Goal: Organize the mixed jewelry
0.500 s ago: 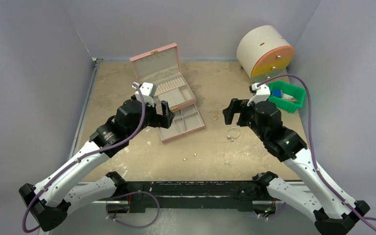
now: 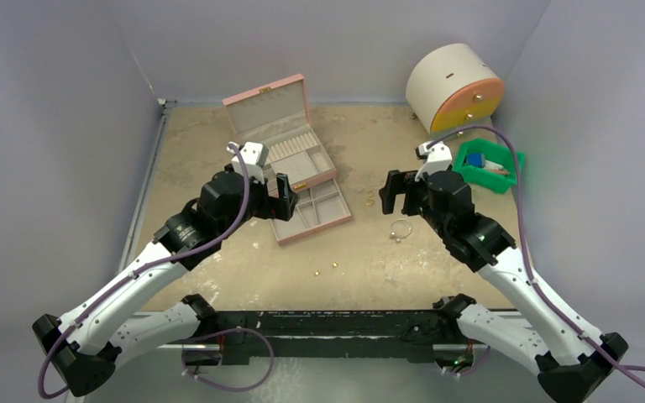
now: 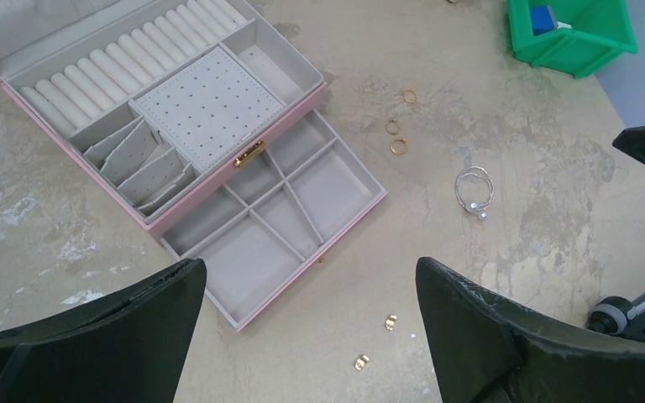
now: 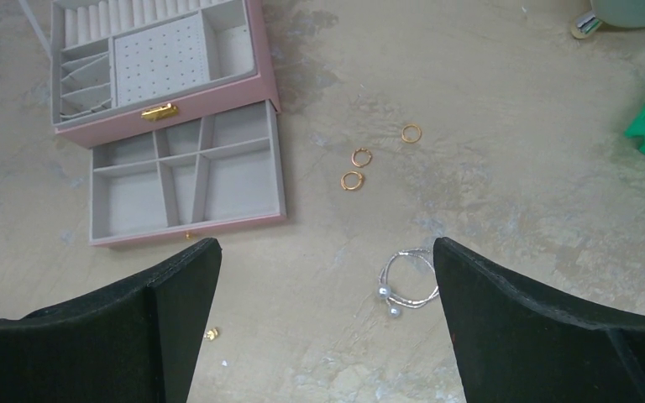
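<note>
The silvery wire bracelet with two pearl-like beads lies on the table right of the open pink jewelry box, whose drawer is pulled out and holds nothing. Three gold rings lie between box and bracelet, and two gold studs sit nearer the front. My left gripper is open above the drawer's near corner. My right gripper is open above the table. In the right wrist view the bracelet lies just inside the right finger, with the rings beyond.
A green bin with blue items stands at the right. A cream drum with an orange and yellow face lies behind it. Grey walls close in the table on three sides.
My right gripper has shifted only very slightly. The left arm and the jewelry have not moved.
</note>
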Controlling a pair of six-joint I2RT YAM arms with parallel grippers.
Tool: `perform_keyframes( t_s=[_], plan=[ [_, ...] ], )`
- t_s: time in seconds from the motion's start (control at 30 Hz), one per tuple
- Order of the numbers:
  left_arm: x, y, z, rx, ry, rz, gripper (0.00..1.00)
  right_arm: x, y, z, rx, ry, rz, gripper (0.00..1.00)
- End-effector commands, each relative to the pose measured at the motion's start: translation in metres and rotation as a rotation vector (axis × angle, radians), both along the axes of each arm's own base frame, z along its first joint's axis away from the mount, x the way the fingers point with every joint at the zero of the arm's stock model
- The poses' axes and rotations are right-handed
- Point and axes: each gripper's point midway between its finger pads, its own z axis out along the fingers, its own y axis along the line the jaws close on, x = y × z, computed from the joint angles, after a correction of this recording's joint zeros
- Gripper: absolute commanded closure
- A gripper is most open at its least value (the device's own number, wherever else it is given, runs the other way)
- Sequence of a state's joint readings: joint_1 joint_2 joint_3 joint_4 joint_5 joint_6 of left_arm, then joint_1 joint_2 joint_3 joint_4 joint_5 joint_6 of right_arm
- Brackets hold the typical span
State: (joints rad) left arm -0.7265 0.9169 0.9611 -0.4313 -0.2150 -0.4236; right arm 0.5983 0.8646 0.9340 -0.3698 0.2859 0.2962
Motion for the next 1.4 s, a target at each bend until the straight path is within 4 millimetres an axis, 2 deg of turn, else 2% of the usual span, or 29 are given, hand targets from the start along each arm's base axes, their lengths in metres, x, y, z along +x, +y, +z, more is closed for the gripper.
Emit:
perform_keyframes(
  t_s=[0.0, 0.43, 0.67, 0.97, 1.1, 1.23, 1.37],
  plan=[
    [0.002, 0.000, 0.018, -0.033, -0.051, 0.005, 0.05, 0.011, 0.003, 0.000, -0.042, -0.043, 0.014, 0.01],
    [0.002, 0.011, 0.021, -0.010, -0.072, 0.041, 0.05, 0.023, 0.003, -0.063, -0.098, 0.133, -0.074, 0.11],
    [0.002, 0.013, 0.021, -0.005, -0.075, 0.050, 0.05, 0.019, 0.000, -0.108, -0.062, 0.247, -0.156, 0.16],
    [-0.001, 0.014, 0.025, -0.025, -0.080, 0.048, 0.05, 0.013, -0.014, -0.163, -0.073, 0.389, -0.240, 0.21],
    [-0.012, 0.000, 0.034, -0.108, -0.078, -0.030, 0.03, 0.012, -0.021, -0.180, -0.084, 0.431, -0.254, 0.23],
    [-0.014, 0.000, 0.022, -0.096, -0.049, -0.034, 0.03, 0.014, -0.017, -0.188, -0.072, 0.452, -0.225, 0.28],
    [-0.012, 0.001, 0.019, -0.083, -0.041, -0.020, 0.03, 0.016, -0.012, -0.196, -0.066, 0.473, -0.192, 0.34]
  ],
)
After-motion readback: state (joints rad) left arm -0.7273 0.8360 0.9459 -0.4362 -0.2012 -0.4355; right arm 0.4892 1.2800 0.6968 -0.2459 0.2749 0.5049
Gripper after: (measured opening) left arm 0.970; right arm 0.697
